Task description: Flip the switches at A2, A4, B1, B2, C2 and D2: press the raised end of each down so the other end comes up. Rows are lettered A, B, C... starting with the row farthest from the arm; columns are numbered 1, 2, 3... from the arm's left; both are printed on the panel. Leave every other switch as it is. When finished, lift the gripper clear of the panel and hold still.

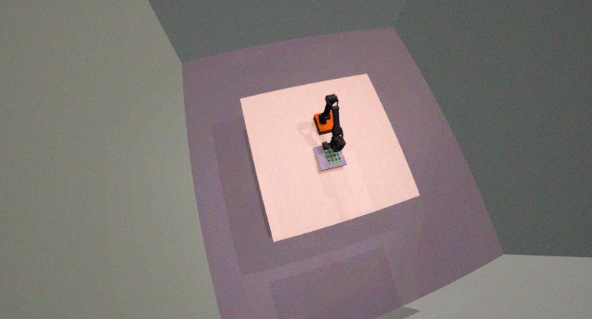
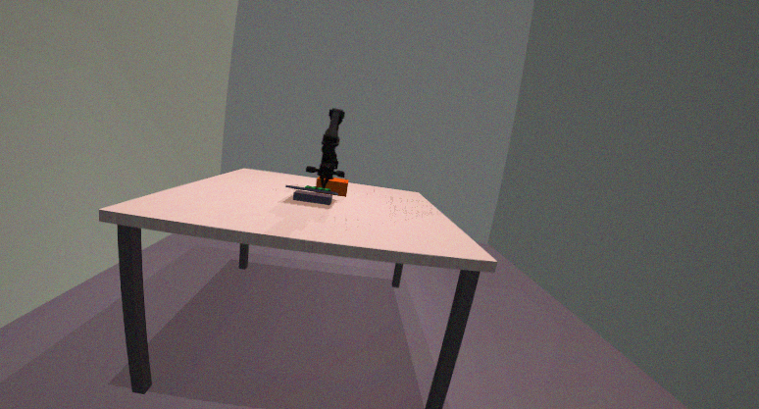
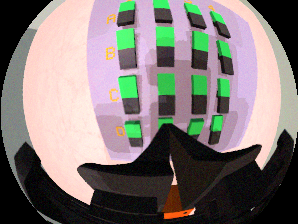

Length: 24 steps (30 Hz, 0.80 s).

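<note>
Fingers: closed together, grasping nothing; tips at row D, partly hiding D2.
Panel: on worktop, green-and-black switches.

Wrist view: gripper hides the lower part of switch D2 and some of D3; any fingertip contact can't be told. Column numbers cut off at top edge. Top view: panel partly covered, letters too small. Exterior: switch tilts unreadable.
</note>
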{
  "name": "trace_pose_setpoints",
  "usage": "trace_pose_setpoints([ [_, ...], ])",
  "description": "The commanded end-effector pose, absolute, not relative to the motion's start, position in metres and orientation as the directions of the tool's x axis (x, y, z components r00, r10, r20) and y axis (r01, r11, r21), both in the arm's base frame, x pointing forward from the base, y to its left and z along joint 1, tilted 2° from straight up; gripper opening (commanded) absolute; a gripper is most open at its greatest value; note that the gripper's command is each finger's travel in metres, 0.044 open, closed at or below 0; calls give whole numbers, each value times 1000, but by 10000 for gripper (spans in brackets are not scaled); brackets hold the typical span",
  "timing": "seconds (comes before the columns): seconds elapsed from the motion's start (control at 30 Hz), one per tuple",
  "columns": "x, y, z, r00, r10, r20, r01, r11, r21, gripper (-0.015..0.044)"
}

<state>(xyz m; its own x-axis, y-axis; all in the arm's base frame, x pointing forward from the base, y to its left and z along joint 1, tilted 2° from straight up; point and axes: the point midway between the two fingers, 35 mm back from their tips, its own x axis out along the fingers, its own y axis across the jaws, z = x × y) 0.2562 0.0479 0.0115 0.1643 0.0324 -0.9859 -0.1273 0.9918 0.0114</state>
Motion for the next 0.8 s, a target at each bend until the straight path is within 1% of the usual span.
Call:
trace_pose_setpoints([
  [0.0,255,48,22,169,34,-985,-127,992,12,0],
  [0.13,244,46,72,188,39,-981,-125,992,15,0],
  [0.33,243,46,75,189,39,-981,-125,992,15,0],
  [0.4,250,45,77,189,41,-981,-121,992,18,0],
  [0.57,292,37,91,193,39,-981,-124,992,15,0],
  [0.77,293,37,92,193,38,-981,-125,992,14,0],
])
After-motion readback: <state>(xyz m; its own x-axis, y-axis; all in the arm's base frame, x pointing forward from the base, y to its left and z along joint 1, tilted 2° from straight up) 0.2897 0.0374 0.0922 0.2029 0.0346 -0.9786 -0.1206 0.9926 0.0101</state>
